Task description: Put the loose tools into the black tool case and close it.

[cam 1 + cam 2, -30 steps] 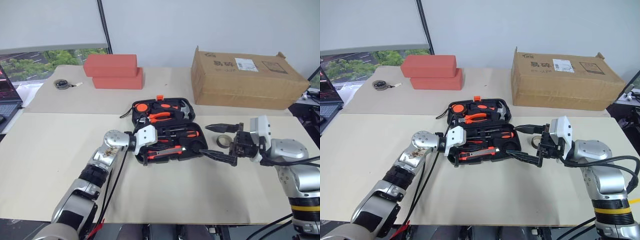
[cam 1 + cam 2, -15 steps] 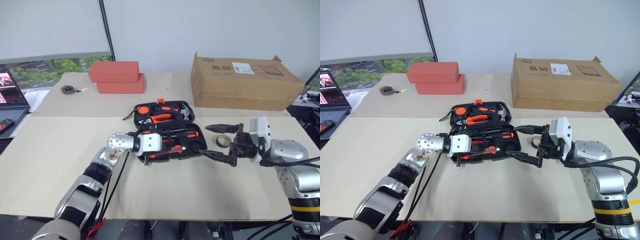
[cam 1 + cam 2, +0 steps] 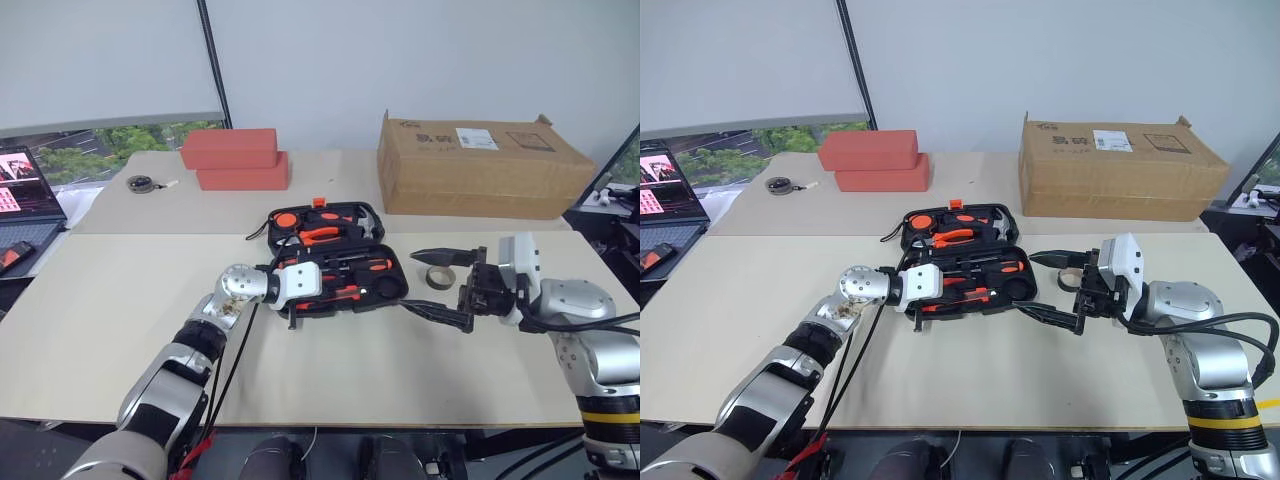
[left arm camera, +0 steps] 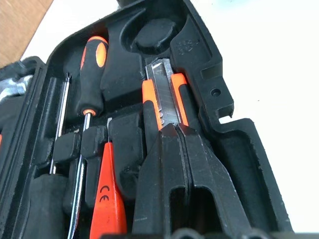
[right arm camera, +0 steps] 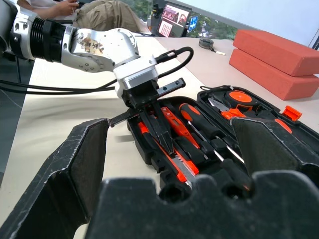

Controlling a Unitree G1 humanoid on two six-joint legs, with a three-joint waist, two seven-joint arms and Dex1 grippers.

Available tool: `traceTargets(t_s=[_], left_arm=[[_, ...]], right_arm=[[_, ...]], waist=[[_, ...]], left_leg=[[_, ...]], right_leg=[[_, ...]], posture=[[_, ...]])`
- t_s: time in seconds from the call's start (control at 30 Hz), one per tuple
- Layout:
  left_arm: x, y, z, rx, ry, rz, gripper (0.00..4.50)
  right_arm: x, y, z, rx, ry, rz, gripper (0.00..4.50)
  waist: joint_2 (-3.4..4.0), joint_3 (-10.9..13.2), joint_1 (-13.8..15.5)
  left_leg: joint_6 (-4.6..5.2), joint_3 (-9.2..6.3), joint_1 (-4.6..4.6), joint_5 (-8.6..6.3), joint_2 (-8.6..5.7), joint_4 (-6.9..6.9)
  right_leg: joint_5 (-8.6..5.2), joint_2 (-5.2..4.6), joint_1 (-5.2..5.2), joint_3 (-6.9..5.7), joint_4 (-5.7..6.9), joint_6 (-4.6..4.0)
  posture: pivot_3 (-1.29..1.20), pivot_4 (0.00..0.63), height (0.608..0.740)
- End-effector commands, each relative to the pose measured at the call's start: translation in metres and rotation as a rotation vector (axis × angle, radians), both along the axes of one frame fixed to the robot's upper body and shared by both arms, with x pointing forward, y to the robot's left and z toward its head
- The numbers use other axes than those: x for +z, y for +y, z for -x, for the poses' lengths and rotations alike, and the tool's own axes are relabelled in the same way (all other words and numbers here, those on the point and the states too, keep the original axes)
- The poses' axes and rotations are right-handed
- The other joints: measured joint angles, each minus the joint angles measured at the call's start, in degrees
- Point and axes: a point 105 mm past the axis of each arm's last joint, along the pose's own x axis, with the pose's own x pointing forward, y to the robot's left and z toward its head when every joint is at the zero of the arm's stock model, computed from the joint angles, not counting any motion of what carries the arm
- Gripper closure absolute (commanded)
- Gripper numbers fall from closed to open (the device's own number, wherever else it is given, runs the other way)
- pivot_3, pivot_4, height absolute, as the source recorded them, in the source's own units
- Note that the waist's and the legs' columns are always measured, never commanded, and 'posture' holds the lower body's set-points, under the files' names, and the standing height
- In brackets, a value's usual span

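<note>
The black tool case point(image 3: 392, 288) lies open in the middle of the table. Screwdrivers point(image 4: 92, 74) with orange-and-black handles and a small orange one point(image 4: 107, 199) sit in recesses of its near half. The orange-black utility knife point(image 4: 164, 94) lies in its recess too. My left gripper point(image 4: 174, 127) is shut, with its tips resting on the knife. My right gripper point(image 3: 410, 279) hangs open just right of the case. The small grey tape ring point(image 3: 443, 280) lies on the table behind its fingers.
Orange-handled pliers and a hammer point(image 3: 325, 222) fill the case's far half. A brown cardboard box point(image 3: 480, 165) stands at the back right and red blocks point(image 3: 235, 158) at the back left. A dark disc with a cord point(image 3: 140, 183) and a laptop point(image 3: 25, 190) lie far left.
The camera has shifted. My left gripper has sunk and tipped down onto the case's near half. The right gripper has kept still and open.
</note>
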Motion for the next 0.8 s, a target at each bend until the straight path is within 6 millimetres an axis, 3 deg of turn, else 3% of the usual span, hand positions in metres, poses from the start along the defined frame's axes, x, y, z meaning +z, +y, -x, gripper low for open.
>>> traceTargets(t_s=[0.03,0.2,0.33,0.53,0.6,0.8], left_arm=[[-0.055,0.016,0.009,0.137,0.295,-0.103,4.48],[-0.061,0.018,0.011,0.108,0.288,-0.191,4.48],[-0.048,0.012,0.004,0.116,0.252,-0.12,4.48],[0.012,0.005,-0.011,0.112,0.169,0.155,4.48],[0.031,0.009,-0.013,0.106,0.138,0.207,4.48],[0.077,0.026,-0.003,0.067,0.053,0.301,4.48]], right_arm=[[0.01,0.003,-0.001,0.013,-0.057,0.009,0.0],[0.012,0.005,0.0,0.012,-0.065,0.012,0.0],[0.012,0.003,-0.001,0.003,-0.065,0.016,0.0],[0.007,-0.005,-0.004,-0.038,-0.045,0.05,0.0],[0.006,-0.006,-0.004,-0.04,-0.042,0.055,0.0],[-0.003,-0.013,-0.01,-0.071,-0.012,0.107,0.0]], waist=[[-0.01,0.0,0.1],[-0.11,0.0,0.3],[-0.15,0.0,0.2],[-0.22,0.2,0.0],[-0.56,0.6,-0.1],[-0.69,0.8,-0.5]], left_leg=[[0.0,0.0,-0.06,0.0,-0.01,0.03],[0.0,0.07,-0.16,0.0,-0.08,0.11],[0.0,0.06,-0.14,0.0,-0.07,0.1],[0.0,0.03,-0.23,0.0,-0.05,0.08],[0.0,0.03,-0.38,0.01,-0.03,0.06],[0.1,0.1,-0.62,0.58,-0.16,0.26]], right_leg=[[0.03,-0.01,0.0,-0.02,0.0,0.04],[0.06,-0.09,0.02,0.0,-0.02,0.1],[0.07,-0.16,0.03,0.02,-0.01,0.12],[0.15,-0.2,-0.14,0.01,0.01,0.25],[0.43,-0.2,-0.18,-0.04,0.02,0.72],[1.1,0.0,-0.82,-0.23,0.54,1.39]], posture=[[0.0,0.15,0.712],[0.0,0.15,0.712],[0.0,0.15,0.712],[0.0,0.15,0.712],[0.0,0.15,0.712],[0.0,0.15,0.712]])
